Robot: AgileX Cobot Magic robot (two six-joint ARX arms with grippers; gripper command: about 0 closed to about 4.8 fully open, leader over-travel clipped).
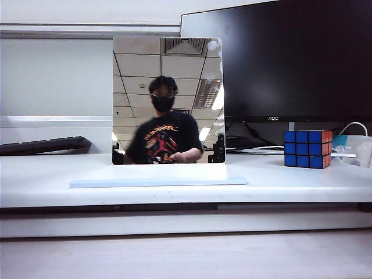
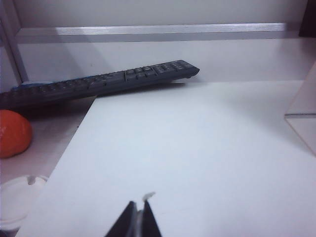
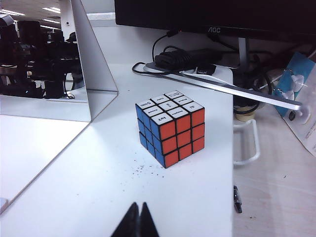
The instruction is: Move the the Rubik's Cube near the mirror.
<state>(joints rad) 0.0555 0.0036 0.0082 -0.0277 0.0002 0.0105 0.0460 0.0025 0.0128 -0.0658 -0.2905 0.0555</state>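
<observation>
Since the cube sits untouched on the white shelf, well to the right of the mirror, we judge we're at the very start: approach not yet begun. Right gripper points nearly level, held up well back from the cube, fingers pinched together, nothing in them; left gripper likewise clenched and empty over bare shelf, with the keyboard beyond it and the mirror's edge at the side of its view. Next move, as we read it: right gripper has to spread its fingers wider than the cube, come in square to two opposite faces, clamp, lift, carry toward the mirror and set down beside its base. Left arm looks unneeded. Materials: cube is hard plastic, glossy stickers on a black grid, blue face to the front, red to the side, white on top with small print; flat faces and sharp edges should grip well if we stay square, a diagonal pinch may twist it. Mirror is a thin rigid reflective panel with rounded corners, upright on a flat pale-blue base; probably tippable, so we'd keep clear of it on the set-down. Shelf is smooth and matte, with some dark specks near the cube. Behind: a black monitor and cables.
</observation>
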